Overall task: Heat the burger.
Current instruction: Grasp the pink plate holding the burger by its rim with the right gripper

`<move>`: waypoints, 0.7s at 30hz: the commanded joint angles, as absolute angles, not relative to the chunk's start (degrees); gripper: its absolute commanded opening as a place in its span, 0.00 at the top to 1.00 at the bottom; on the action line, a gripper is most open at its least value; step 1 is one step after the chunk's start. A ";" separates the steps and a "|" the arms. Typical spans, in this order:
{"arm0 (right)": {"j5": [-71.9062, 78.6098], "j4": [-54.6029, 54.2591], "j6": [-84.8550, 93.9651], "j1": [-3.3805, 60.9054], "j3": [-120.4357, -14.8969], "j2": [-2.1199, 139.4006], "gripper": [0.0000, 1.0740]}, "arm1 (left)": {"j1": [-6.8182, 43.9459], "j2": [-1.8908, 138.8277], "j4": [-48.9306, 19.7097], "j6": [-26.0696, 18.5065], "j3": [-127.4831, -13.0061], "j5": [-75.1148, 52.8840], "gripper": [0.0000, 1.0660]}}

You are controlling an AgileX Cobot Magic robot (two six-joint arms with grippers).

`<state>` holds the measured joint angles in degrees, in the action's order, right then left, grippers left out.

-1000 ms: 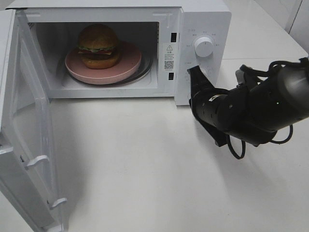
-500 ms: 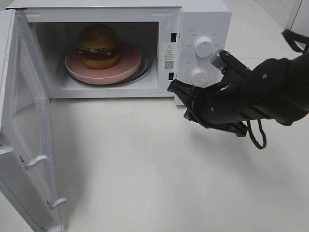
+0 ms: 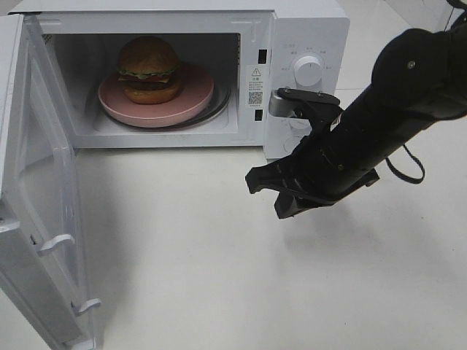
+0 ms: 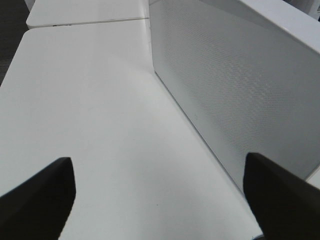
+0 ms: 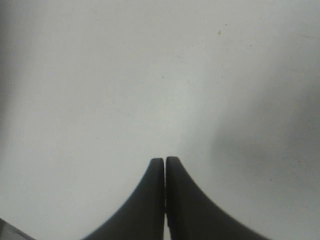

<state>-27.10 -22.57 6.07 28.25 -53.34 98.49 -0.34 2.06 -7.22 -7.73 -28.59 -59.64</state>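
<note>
Burger (image 3: 149,68) upright, stacked axis vertical, on pink plate (image 3: 191,102) inside microwave (image 3: 306,29), door (image 3: 40,219) swung wide; right claw (image 3: 266,191) clenched, empty, over desk (image 3: 190,255), now left of and below the dials it neared before; left claw (image 4: 160,192) released beside door.

Black right arm (image 3: 379,124); looped cable; tapered jaws

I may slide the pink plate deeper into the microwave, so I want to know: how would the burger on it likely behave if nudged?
The burger stands about as wide as tall on the pink plate, so it would probably slide rather than tip or lean. Its stacked layers may shear apart. It sits roughly centred, so pushing the plate's rim looks safer.
</note>
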 commanded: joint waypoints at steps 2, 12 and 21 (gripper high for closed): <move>-34.49 -14.15 7.28 27.85 -56.89 98.09 0.96 | -0.57 1.89 -7.62 -7.68 -28.48 -59.42 0.21; -51.22 -5.16 20.68 27.90 -66.69 98.09 0.96 | -0.57 1.89 -7.62 -7.68 -28.48 -59.42 0.21; -55.41 -5.33 46.41 28.13 -70.99 98.09 0.93 | -0.57 1.89 -7.62 -7.68 -28.48 -59.42 0.21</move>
